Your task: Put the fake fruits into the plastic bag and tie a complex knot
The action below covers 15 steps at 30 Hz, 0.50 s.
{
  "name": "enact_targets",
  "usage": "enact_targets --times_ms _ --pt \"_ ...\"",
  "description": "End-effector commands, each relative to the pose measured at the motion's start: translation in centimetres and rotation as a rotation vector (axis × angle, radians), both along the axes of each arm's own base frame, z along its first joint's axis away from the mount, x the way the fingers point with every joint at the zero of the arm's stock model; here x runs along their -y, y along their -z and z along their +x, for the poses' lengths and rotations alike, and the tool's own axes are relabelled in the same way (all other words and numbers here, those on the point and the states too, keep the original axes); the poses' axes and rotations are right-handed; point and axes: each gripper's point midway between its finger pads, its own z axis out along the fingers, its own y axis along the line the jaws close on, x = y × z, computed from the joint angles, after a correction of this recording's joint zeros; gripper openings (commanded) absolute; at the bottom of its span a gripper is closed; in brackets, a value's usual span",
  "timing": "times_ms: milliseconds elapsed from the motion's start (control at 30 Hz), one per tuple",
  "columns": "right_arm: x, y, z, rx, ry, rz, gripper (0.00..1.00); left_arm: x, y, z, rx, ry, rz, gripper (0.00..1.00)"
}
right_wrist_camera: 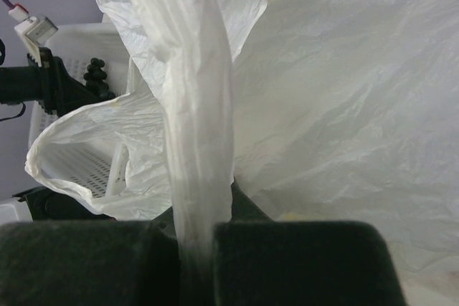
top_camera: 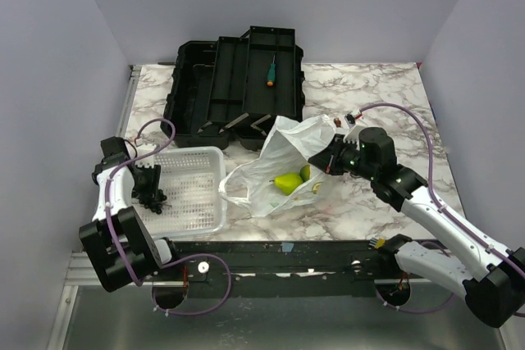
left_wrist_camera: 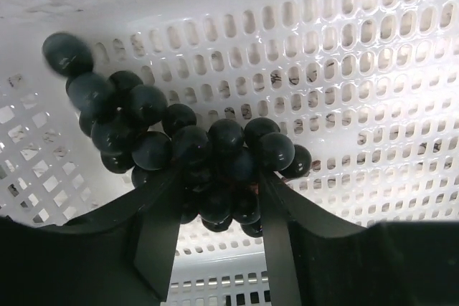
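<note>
The left gripper (left_wrist_camera: pixel 215 184) pinches only the lower end of the grapes (left_wrist_camera: pixel 179 141) in the basket (left_wrist_camera: pixel 344 69), so the loose bunch could swing or slip free on the lift. The right gripper (right_wrist_camera: pixel 197 238) is pressed shut on one twisted strip of the bag (right_wrist_camera: pixel 323 105), which lies on the table beside the basket with a pear (top_camera: pixel 287 183) inside. Held so, the mouth may sag shut, or a tug could spill the pear.

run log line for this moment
left claw around dark grape bunch in white perforated basket | right claw shut on translucent white plastic bag | glossy green pear inside
</note>
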Motion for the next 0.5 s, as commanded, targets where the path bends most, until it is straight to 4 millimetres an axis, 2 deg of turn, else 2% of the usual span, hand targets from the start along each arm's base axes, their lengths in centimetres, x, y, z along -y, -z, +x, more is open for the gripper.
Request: enact_targets --times_ms 0,133,200,267,333,400,467 --pt "0.0 -0.4 0.3 0.024 -0.009 -0.001 0.01 0.8 0.8 -1.7 -0.038 0.054 -0.008 0.50" --pt "-0.1 -0.6 0.3 0.028 -0.012 0.003 0.01 0.1 1.1 -2.2 -0.053 0.013 0.034 0.88" --pt "-0.1 -0.6 0.3 0.029 -0.012 0.004 0.01 -0.1 1.4 -2.2 -0.054 0.001 0.044 0.97" --pt "-0.1 -0.6 0.2 0.029 -0.012 0.005 0.01 -0.2 1.9 -2.2 -0.071 -0.009 0.038 0.97" --pt "0.0 -0.6 0.3 0.031 -0.006 0.003 0.01 0.0 2.1 -2.0 -0.086 -0.013 0.018 0.90" --pt "0.0 -0.7 0.2 0.034 -0.007 0.002 0.01 0.4 2.0 -1.6 -0.077 -0.007 -0.017 0.79" --pt "0.1 -0.8 0.3 0.036 -0.004 0.000 0.01 1.1 1.3 -0.9 -0.043 0.011 -0.053 0.61"
